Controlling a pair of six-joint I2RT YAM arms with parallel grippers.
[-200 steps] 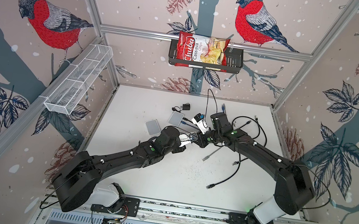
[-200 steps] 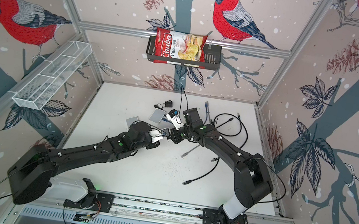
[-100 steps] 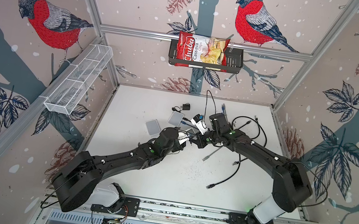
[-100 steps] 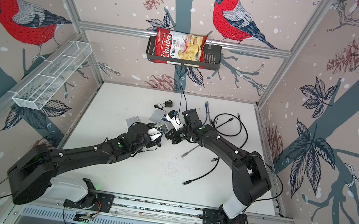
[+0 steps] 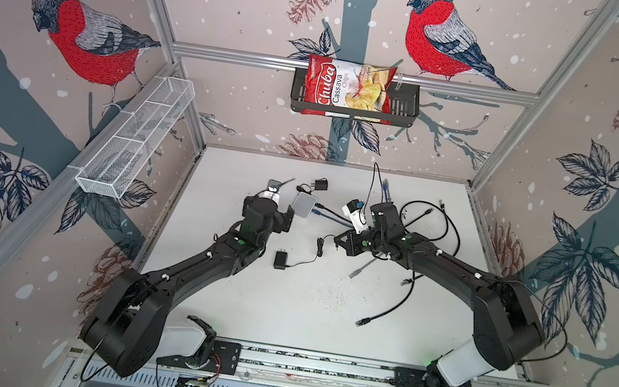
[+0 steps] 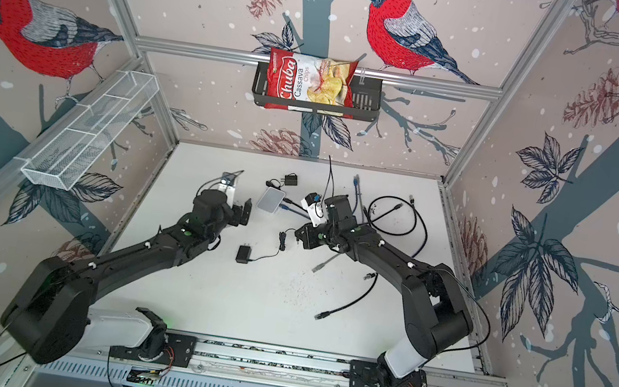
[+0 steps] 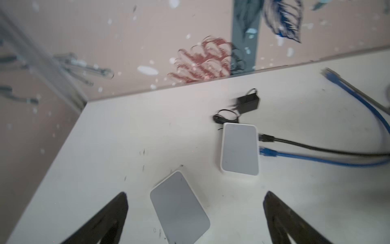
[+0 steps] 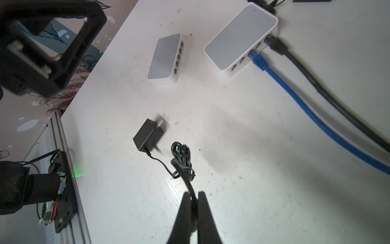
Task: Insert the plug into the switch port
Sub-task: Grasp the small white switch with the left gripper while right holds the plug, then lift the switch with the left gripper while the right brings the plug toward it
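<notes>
Two switches (image 8: 166, 57) (image 8: 240, 37) beside loose adapter (image 8: 147, 137).

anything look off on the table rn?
Nothing looks damaged. The right gripper is shut on the power adapter's bundled cord, while the adapter lies flat on the table. Loose network cables sprawl untidily on the right side, and dark specks dot the table's middle.

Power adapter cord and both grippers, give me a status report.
Left gripper open, empty, above a bare switch. Right gripper shut on the adapter cord; adapter lying on the table. Nothing in the way.
</notes>
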